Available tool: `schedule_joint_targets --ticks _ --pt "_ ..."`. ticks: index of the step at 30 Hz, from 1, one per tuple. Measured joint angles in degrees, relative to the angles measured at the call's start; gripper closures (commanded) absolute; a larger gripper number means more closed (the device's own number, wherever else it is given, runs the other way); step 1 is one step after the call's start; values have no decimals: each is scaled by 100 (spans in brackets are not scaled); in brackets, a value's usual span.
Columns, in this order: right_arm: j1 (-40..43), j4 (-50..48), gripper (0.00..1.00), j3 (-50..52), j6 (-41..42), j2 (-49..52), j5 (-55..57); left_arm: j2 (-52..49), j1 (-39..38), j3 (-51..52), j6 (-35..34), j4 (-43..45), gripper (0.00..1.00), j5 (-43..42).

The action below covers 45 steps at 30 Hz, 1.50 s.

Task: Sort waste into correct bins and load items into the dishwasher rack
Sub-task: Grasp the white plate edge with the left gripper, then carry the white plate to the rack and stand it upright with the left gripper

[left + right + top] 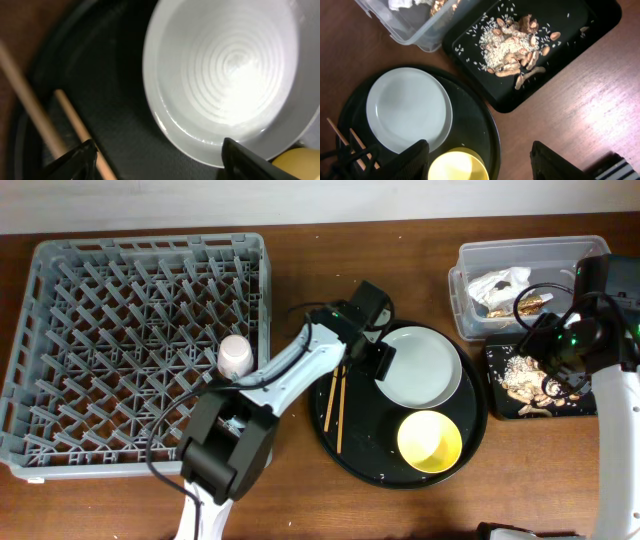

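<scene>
**Dish-loading stage: left fingers spread at the white plate's rim**

Waste sorting is judged complete. The napkin [497, 283] and wrapper [530, 305] are seen in the clear tub [530, 245], and the food scraps [512, 47] in the black rectangular tray [580, 40], both right of the round black tray [365, 440]. The pink cup [236, 356] stands in the grey rack [150, 242], left of that tray. The white plate [425, 368], yellow bowl [430, 440] and chopsticks [336, 405] lie on it. The left fingers [75, 162] are spread apart and empty at the plate's left rim. The right fingers [410, 160], likewise apart and empty, are held right of the round tray, above the scraps. Next, the thin rim is to be straddled and clamped. The plate can then be carried left to the rack.
</scene>
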<state>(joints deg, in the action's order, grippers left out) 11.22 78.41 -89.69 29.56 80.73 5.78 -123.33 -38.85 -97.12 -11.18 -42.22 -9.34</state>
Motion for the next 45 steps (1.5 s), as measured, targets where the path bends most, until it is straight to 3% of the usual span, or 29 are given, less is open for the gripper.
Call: schedule_joint_targets --ticks 5,12,15,16,17,22,29,32,35,39,42,45 --pt "0 70 34 0 -28 11 0 -284 -225 4 -197 186 59 -33" --pt "0 201 34 0 -33 11 0 -391 -293 4 -649 267 66 229" --pt "0 227 34 0 -50 11 4 -584 -293 -31 -796 313 83 269" --pt "0 225 34 0 -50 11 4 -588 -286 -31 -839 308 97 293" --pt "0 227 34 0 -46 11 4 -592 -278 -31 -850 315 99 295" --pt "0 229 34 0 -63 11 4 -612 -275 -107 -944 297 99 68" --pt "0 238 34 0 -90 11 87 -424 -184 -968 -483 -693 99 118" --pt "0 238 34 0 -87 11 90 83 205 -1469 -345 -1086 99 494" --pt "0 236 34 0 -92 11 90 761 817 -1716 -151 -1163 99 1082" --pt "0 236 34 0 -90 11 90 1414 1528 -1753 278 -1204 99 2671" --pt "0 227 34 0 -90 11 87 1499 2074 -1753 1156 -1233 99 4247" --pt "0 219 34 0 -90 11 87 1499 2470 -1753 1473 -1187 99 4610"
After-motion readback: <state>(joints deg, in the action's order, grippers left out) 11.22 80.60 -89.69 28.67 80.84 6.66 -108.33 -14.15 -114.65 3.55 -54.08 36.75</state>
